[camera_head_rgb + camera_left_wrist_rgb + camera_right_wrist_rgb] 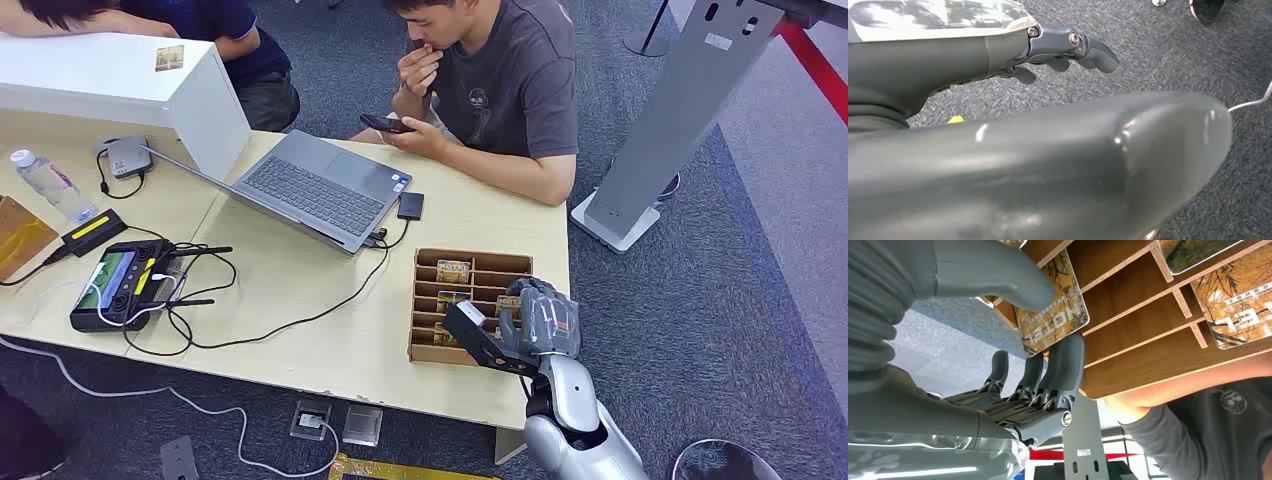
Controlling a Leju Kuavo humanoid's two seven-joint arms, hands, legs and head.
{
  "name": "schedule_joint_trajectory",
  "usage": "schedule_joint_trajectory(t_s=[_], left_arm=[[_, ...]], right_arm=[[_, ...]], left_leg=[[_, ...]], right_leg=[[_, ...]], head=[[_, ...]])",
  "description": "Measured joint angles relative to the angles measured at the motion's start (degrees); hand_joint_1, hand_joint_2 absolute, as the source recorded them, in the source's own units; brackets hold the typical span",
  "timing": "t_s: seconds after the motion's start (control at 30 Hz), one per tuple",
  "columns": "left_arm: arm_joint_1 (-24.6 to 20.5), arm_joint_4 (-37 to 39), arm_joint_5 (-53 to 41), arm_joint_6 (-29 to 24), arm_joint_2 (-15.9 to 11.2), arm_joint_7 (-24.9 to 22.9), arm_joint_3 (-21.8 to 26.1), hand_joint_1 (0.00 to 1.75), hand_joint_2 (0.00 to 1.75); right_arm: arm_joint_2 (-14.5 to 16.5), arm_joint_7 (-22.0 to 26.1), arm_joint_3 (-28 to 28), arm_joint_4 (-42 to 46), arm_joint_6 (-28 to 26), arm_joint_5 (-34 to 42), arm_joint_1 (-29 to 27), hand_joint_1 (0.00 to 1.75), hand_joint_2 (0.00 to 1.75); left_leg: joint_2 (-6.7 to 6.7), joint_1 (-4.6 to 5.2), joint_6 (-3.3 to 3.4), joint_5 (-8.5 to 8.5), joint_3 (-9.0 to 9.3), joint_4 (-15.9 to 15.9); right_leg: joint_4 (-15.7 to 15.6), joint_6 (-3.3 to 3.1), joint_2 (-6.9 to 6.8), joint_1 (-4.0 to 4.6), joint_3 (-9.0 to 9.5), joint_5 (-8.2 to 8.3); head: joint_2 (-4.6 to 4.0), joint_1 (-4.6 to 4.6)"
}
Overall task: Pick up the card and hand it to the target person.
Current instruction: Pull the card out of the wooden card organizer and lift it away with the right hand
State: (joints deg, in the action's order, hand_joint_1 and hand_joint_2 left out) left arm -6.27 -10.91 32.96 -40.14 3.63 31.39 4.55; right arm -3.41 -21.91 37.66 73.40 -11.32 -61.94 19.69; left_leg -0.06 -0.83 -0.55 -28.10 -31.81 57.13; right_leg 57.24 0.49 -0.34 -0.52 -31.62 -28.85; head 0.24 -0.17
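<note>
A wooden card rack (424,300) sits on the table's near right corner, with picture cards in its slots. My right hand (535,325) reaches over the rack's right end. In the right wrist view its thumb (998,275) presses on the face of a yellow-brown card (1053,305) and a finger (1065,365) backs it from the other side; the card's inner end still lies at the rack (1148,335). A person in a grey T-shirt (510,90) sits across the table looking at a phone. My left hand (1058,47) hangs over the carpet, fingers apart and holding nothing.
An open laptop (315,190), a white box (110,80), a controller with tangled cables (125,280) and a water bottle (45,185) occupy the table's left and middle. A second person in dark blue (230,40) sits at the far left. A grey stand (670,120) rises at the right.
</note>
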Motion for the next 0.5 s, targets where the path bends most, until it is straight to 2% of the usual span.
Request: schedule_joint_trajectory(t_s=[0.13,0.3,0.5], left_arm=[[0.0,0.0,0.0,0.0,0.0,0.0,-0.3,0.0,0.0],[0.0,0.0,0.0,0.0,0.0,0.0,-0.4,0.0,0.0],[0.0,0.0,0.0,0.0,0.0,0.0,-0.5,0.0,0.0]], right_arm=[[0.0,0.0,0.0,-0.2,0.0,-0.1,0.0,1.01,1.75],[0.1,-0.1,0.0,-0.5,0.2,-0.5,0.2,0.92,1.75],[0.3,-0.6,0.1,-0.9,0.6,-1.0,0.3,1.04,1.75]], left_leg=[[0.0,0.0,0.0,0.0,0.0,0.0],[0.0,0.0,0.0,0.0,0.01,0.0],[0.0,0.0,0.0,0.0,0.01,0.0]], right_leg=[[0.0,0.0,0.0,0.0,0.0,0.0],[0.0,0.0,0.0,0.0,0.0,0.0],[0.0,0.0,0.0,0.0,0.01,0.0]], head=[[0.0,0.0],[0.0,0.0],[0.0,-0.02]])
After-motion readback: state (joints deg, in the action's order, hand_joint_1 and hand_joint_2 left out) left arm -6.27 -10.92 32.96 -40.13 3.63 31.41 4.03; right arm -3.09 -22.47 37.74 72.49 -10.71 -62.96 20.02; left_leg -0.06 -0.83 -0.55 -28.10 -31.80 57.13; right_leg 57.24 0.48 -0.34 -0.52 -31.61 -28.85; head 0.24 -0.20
